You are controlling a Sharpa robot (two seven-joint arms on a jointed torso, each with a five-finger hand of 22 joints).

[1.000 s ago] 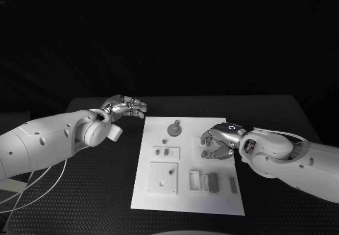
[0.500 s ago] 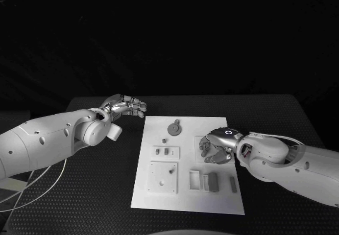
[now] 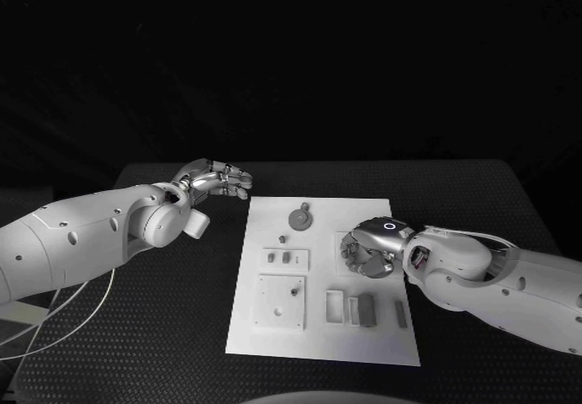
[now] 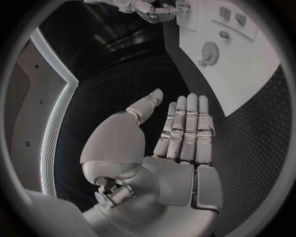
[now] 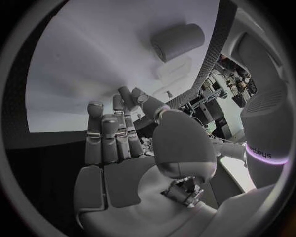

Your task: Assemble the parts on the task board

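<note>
The white task board [image 3: 323, 337] lies in the middle of the black table. On it are a round toothed part [image 3: 298, 221], a small slotted block [image 3: 285, 260], a square plate [image 3: 279, 303] and upright grey parts [image 3: 364, 309] near the front. My right hand [image 3: 367, 252] hangs over the board's right middle, fingers pointing down at it. In the right wrist view its fingers [image 5: 103, 136] are curled with nothing between them, and a grey cylinder [image 5: 177, 41] lies on the board [image 5: 92, 59] ahead. My left hand [image 3: 216, 181] hovers off the board's far left corner, fingers [image 4: 185, 128] straight and empty.
Black table mat [image 3: 485, 194] surrounds the board on all sides. A white cable [image 3: 73, 324] loops beside my left arm at the near left. The toothed part [image 4: 209, 51] and my right hand [image 4: 154, 10] also appear in the left wrist view.
My right hand has turned slightly at the wrist and shifted a little left over the board's right middle, covering the piece it hovered by. The left hand has stayed put.
</note>
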